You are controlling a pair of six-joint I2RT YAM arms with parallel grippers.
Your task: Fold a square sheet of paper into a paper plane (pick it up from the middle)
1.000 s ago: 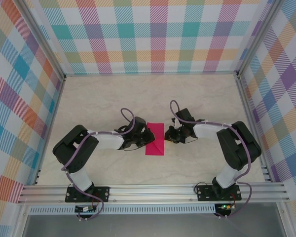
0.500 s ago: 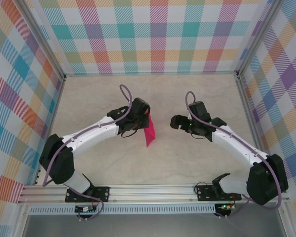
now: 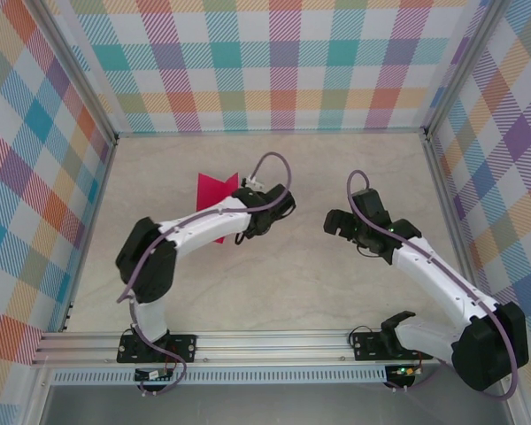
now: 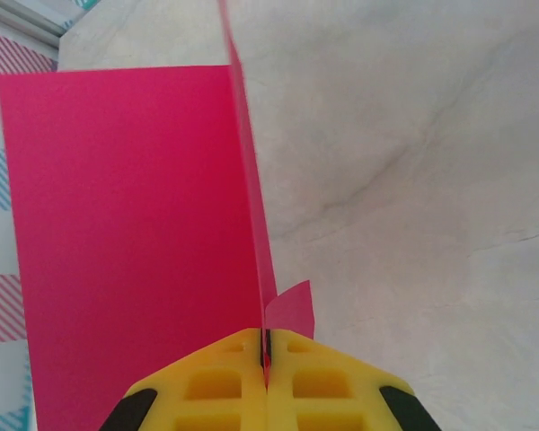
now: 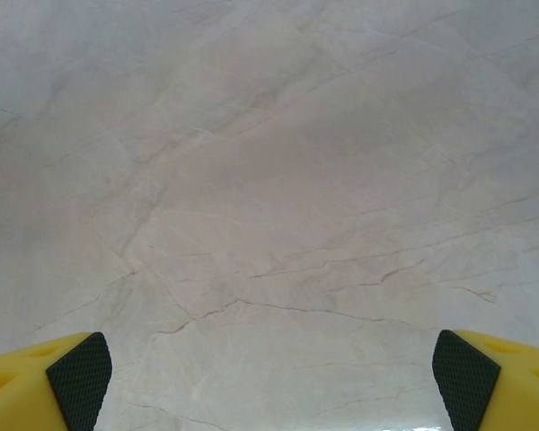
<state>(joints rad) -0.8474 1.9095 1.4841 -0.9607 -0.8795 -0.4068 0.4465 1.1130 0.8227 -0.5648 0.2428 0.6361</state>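
Left gripper (image 4: 267, 356) swung paper (image 3: 214, 188) leftward.

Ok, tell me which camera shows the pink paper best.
The left wrist view: the pink paper stands close up, its fold pinched in the shut left gripper. The top external view gives most of it, partly behind the left arm. The right wrist camera faces the tabletop.
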